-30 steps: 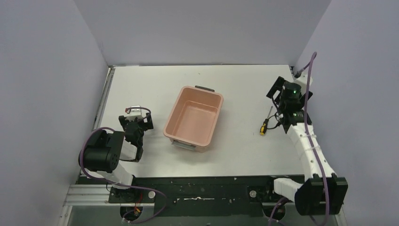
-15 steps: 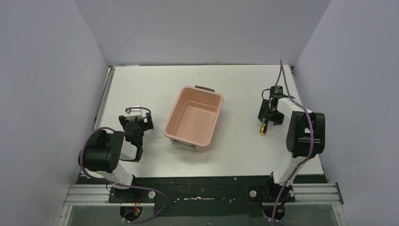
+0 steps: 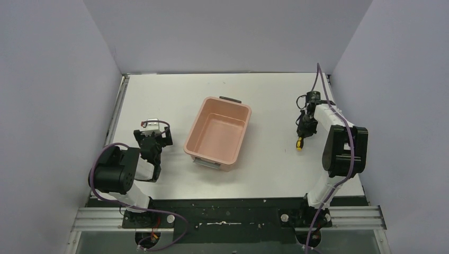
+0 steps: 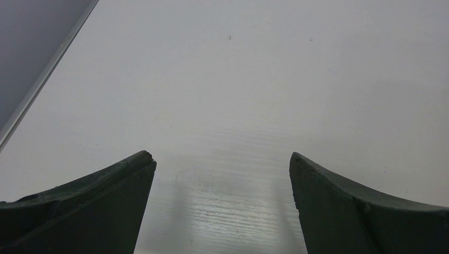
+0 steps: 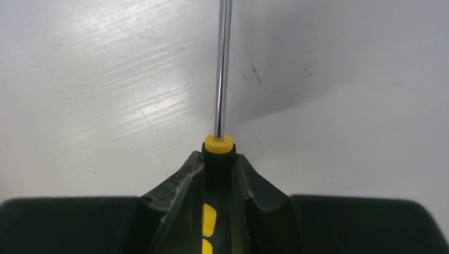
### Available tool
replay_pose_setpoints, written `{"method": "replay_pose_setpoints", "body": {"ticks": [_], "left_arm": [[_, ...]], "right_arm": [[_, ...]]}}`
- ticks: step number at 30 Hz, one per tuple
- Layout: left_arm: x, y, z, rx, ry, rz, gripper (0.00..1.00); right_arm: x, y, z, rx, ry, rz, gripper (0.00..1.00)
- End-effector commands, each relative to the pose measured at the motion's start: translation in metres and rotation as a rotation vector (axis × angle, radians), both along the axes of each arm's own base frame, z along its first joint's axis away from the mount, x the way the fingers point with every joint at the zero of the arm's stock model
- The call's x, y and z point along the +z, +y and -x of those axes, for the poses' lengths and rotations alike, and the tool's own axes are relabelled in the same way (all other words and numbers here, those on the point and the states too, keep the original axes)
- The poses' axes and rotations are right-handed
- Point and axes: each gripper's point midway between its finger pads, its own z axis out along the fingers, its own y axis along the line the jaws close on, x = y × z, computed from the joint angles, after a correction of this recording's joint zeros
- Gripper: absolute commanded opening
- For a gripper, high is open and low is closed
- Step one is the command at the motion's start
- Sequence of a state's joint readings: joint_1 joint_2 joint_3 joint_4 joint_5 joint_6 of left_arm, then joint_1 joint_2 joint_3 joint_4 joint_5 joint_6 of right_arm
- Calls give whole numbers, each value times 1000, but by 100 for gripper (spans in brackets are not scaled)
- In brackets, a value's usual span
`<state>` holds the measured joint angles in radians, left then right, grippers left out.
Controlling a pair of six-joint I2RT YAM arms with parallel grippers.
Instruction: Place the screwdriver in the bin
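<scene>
**Grip state.** The right gripper [image 5: 218, 159] is clenched on the screwdriver [image 5: 221, 79]. Both fingers press against the black-and-yellow handle just behind its yellow collar. The left gripper [image 4: 218, 159] is released, with its jaws standing wide over bare table [image 4: 227, 79] and nothing between them.

**Location of the part.** The screwdriver [image 3: 300, 141] is at the right side of the table [image 3: 265, 95], in the right gripper [image 3: 304, 127]. In the overhead view only the butt of the handle shows, on the near side of the fingers. Whether the tool rests on the surface or is clear of it cannot be told.

**Axis.** In the right wrist view the metal shaft runs straight out ahead of the jaws, in line with the gripper. On the table this axis lies roughly near-to-far, tip toward the far wall.

**Governing relation.** The bin [image 3: 219, 135] lies to the left of the right gripper, well apart from it, with open table between. Its long sides also run roughly near-to-far, so the tool is already close to parallel with them, and it is much shorter than the bin. The coming move is judged to be a lift and a leftward carry over the right rim, with little or no turning needed. The left gripper [image 3: 154, 138] sits nearer the bin, but the right arm has the tool.
</scene>
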<state>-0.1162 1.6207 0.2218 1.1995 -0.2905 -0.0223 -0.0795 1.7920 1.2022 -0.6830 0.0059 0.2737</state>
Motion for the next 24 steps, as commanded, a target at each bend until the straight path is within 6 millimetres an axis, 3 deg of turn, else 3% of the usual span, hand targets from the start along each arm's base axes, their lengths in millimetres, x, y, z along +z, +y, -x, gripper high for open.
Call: {"method": "replay_pose_setpoints", "body": {"ticks": [1,6,10,13,17,21,24], "left_arm": [[18,-1,-11,-1,-64,14,97],[18,0,-10,0,-63,13,97],[18,-1,-10,-1,-62,13,97],[18,0,-10,0,-62,15,97],[18,0,-10,0,-63,14,97],[18,0,-10,-1,-63,14,97],[18,-1,-11,-1,-63,14,97]], "right_arm": [[99,-8,-10,-40,-107,40,0],[148,-12,3,-96,-103,67,0],[174,23,-7,-46,-158,20,0],[201,80,-28,39,-276,-74,0],[238,179,-43,159,-451,-225,0],[256,278,-36,294,-548,-343,0],[255,325,-25,367,-557,-353,0]]}}
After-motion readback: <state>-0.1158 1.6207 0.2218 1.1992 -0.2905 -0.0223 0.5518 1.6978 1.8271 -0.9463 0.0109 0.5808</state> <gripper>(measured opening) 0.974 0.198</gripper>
